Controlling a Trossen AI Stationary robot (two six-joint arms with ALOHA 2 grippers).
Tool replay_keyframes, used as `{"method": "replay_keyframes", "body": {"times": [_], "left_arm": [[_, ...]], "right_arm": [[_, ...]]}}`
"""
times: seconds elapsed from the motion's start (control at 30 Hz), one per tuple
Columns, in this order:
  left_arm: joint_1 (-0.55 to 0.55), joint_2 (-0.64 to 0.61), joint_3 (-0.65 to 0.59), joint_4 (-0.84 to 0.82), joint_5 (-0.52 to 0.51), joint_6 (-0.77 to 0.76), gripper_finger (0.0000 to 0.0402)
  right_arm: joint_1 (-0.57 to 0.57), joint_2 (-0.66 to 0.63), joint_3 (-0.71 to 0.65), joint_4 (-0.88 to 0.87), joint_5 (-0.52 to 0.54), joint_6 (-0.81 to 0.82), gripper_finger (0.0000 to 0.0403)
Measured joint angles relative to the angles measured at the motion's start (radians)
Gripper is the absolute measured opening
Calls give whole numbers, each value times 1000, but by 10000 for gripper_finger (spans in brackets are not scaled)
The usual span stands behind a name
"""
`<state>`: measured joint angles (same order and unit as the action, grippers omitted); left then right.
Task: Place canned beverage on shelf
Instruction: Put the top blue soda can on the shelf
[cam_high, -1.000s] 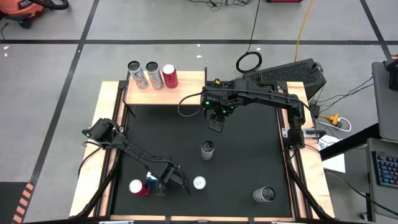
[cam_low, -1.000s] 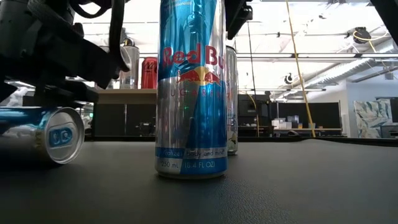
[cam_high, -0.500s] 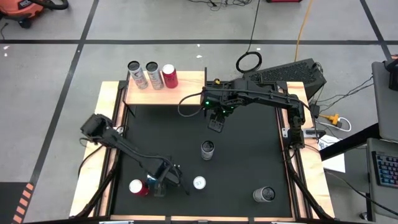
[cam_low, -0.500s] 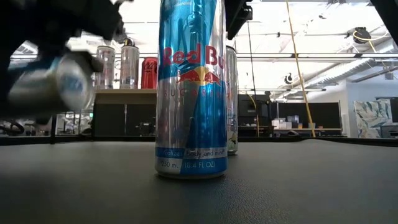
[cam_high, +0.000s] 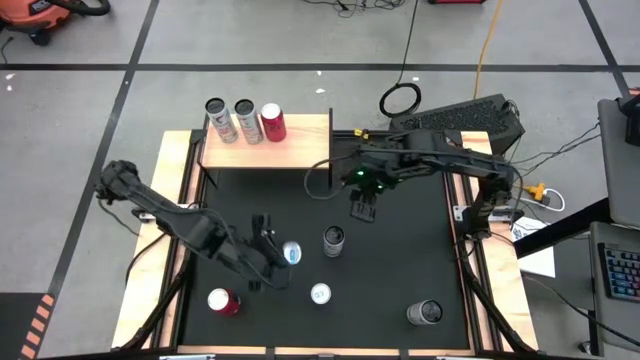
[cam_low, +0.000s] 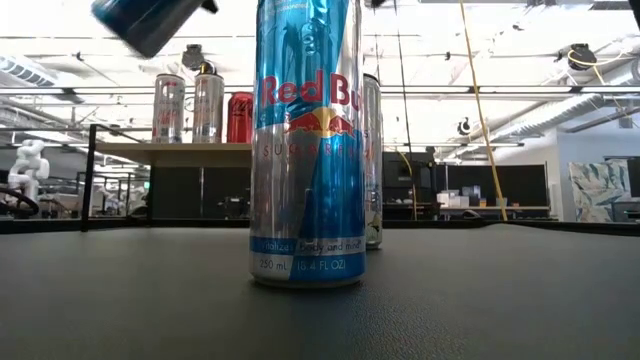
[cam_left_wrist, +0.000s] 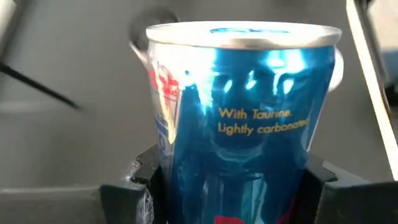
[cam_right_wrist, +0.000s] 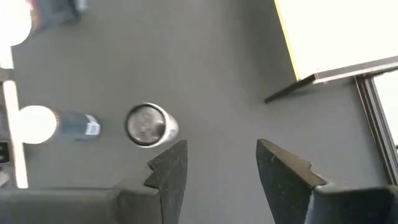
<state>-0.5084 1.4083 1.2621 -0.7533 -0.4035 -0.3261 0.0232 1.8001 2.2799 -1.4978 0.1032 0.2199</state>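
Now: left tool (cam_high: 272, 252) grips blue can (cam_left_wrist: 239, 118) aloft; right tool (cam_right_wrist: 217, 163) open, empty

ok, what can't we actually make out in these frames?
- Left gripper fingers: left wrist view, mostly covered by the held blue can.
- Held can's lower half: cut off by the left wrist view's bottom edge; low view clips it at the top edge.
- Labels of the two silver cans on the shelf: too small.
- Far can: low view, hidden behind the near Red Bull can.
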Motion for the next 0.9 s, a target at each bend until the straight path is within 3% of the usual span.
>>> {"method": "replay_keyframes", "body": {"times": [0.27,0.53,0.7,0.9], "left_arm": [[4,-90,0,250,-149,308,211],[53,-133,0,591,-149,643,212],[98,-134,1,705,-112,734,212],[132,-161,1,746,-97,731,212]], "right_arm": [[72,-56,0,80,0,-63,171],[84,-56,0,214,-1,-78,171],[83,-57,0,261,0,-95,171],[74,-47,0,281,5,-108,171]]}}
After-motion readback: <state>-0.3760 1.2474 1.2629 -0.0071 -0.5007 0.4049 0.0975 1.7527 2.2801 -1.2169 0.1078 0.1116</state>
